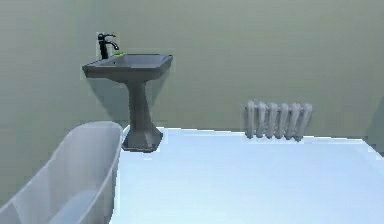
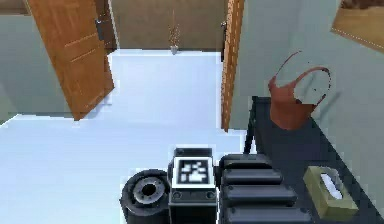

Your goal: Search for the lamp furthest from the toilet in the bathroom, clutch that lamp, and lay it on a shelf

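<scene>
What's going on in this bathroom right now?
A Stretch robot is searching a bathroom. Ahead stand a grey pedestal sink, a white bathtub and a white ribbed radiator. On its arm side a brown wooden door stands open, and a dark table bears a reddish-brown bag and a tan tissue box. Whether its gripper holds anything can't be told.

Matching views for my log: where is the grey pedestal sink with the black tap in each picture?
Forward view: grey pedestal sink with black tap stands upper left, beyond the white bathtub.
Arm side view: faces the open brown wooden door and dark side table instead.
Shared landmark: pale blue floor.
</scene>
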Controlling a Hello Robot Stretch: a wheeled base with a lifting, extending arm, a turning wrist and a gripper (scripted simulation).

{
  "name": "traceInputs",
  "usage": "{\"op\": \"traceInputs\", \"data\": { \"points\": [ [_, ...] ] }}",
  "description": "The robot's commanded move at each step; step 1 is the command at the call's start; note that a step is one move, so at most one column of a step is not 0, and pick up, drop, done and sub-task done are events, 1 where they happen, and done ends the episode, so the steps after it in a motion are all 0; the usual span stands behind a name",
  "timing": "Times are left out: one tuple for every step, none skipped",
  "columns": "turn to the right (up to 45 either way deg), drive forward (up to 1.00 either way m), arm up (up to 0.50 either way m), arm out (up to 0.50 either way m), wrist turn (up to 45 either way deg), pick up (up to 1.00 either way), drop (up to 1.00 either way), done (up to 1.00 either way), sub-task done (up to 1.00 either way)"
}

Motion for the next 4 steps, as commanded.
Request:
{"op": "traceInputs", "data": {
  "points": [
    [45.0, 0.00, 0.00, 0.00, 0.0, 0.00, 0.00, 0.00, 0.00],
    [33.0, 0.00, 0.00, 0.00, 0.0, 0.00, 0.00, 0.00, 0.00],
    [0.0, 1.00, 0.00, 0.00, 0.0, 0.00, 0.00, 0.00, 0.00],
    [0.0, 1.00, 0.00, 0.00, 0.0, 0.00, 0.00, 0.00, 0.00]
  ]
}}
